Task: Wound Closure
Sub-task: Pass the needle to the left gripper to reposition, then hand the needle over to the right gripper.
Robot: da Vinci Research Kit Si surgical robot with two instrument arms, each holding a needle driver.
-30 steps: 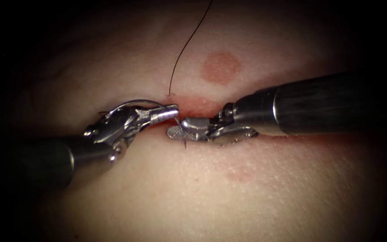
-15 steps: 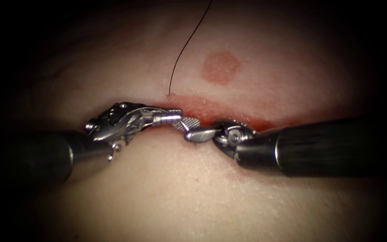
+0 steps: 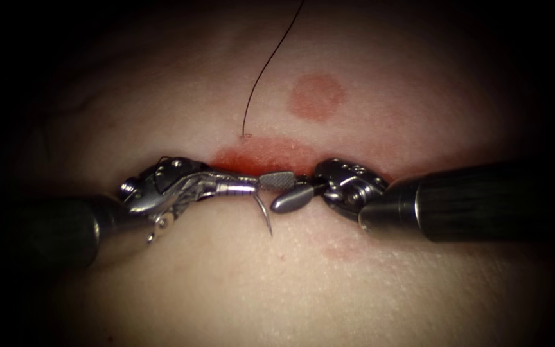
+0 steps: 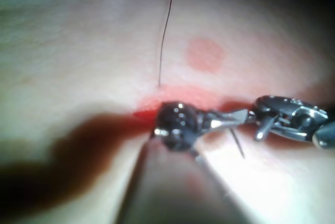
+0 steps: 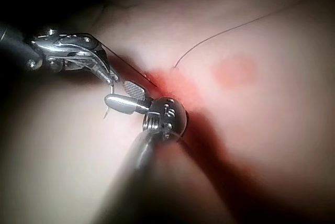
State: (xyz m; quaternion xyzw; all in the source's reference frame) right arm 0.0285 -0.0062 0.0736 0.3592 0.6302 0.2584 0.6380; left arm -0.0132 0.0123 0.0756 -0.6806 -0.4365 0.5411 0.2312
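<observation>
Left pincer (image 3: 248, 187) clenched on curved needle (image 3: 266, 215), clear of the tissue (image 3: 226, 283) just below the cut (image 3: 264, 157); right pincer (image 3: 284, 189) released, holding nothing, beside the needle

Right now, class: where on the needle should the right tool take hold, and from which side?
Probably mid-curve, from the right. The left tool clamps the needle near one end; its free curve hangs toward the viewer, point clear of the tissue, beside the right tool's open jaws.

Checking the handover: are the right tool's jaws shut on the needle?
No: the right tool has its jaws open, while the left tool grips the needle.
</observation>
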